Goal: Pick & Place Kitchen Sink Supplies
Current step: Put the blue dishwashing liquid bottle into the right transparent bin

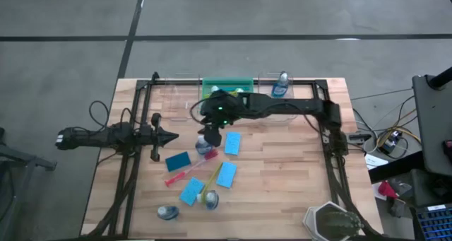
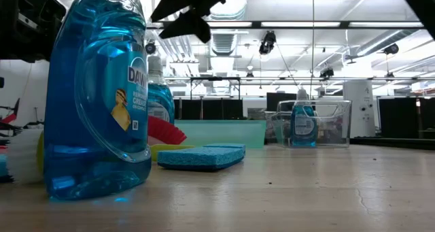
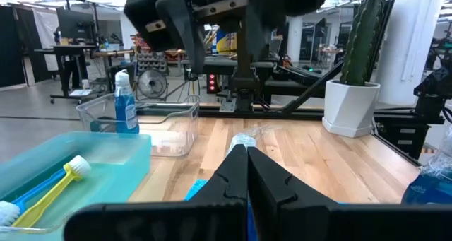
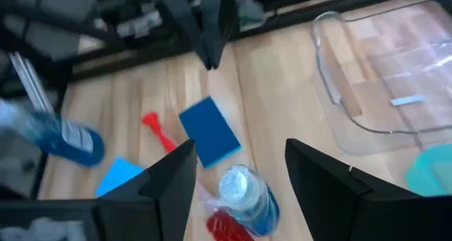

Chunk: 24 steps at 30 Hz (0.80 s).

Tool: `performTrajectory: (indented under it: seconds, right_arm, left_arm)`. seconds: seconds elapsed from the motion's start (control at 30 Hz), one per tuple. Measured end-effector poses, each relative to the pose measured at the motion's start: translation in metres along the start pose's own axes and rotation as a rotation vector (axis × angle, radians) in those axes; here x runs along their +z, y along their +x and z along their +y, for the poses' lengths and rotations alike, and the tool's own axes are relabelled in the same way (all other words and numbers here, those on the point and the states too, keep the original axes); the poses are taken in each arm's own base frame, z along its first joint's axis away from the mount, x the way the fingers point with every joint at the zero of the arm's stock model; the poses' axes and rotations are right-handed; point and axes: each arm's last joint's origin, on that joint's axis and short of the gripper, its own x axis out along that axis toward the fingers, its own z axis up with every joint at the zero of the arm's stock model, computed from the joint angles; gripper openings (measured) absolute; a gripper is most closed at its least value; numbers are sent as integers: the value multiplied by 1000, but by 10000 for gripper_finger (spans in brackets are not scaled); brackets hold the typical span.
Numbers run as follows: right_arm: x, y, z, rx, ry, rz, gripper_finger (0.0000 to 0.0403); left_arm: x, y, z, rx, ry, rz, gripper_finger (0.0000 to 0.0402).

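Note:
Several blue sponges (image 1: 232, 143) lie flat on the table, with a red brush (image 1: 187, 174) and a yellow brush (image 1: 208, 184) among them. A clear bottle of blue liquid (image 1: 205, 145) stands near the table's middle. My right gripper (image 4: 240, 149) hangs open just above this bottle (image 4: 247, 195), one finger on either side, touching nothing. My left gripper (image 1: 169, 136) waits shut to the bottle's left, above the table. Two more bottles (image 1: 167, 212) (image 1: 211, 198) are near the near edge. Another bottle (image 1: 281, 85) stands in a clear bin.
A green bin (image 1: 227, 89) at the far edge holds a yellow brush (image 3: 49, 191) and a blue one. Clear bins (image 1: 176, 100) (image 1: 296, 96) flank it. A potted cactus (image 1: 335, 223) stands at the near right corner. Bare wood lies on the table's right half.

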Motion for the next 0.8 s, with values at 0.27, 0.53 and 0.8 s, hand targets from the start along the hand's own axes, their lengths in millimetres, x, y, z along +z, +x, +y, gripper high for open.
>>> performTrajectory:
  seconds: [0.27, 0.53, 0.8]
  right_arm:
    - [6, 24, 4, 38, -112, 157, 240]
    - [0, 45, 3, 58, -150, 224, 258]
    - [-10, 52, 1, 59, -183, 284, 270]
  left_arm:
    - [0, 0, 0, 0, 0, 0, 3]
    - [0, 0, 0, 0, 0, 0, 3]
    - [0, 0, 0, 0, 0, 0, 3]
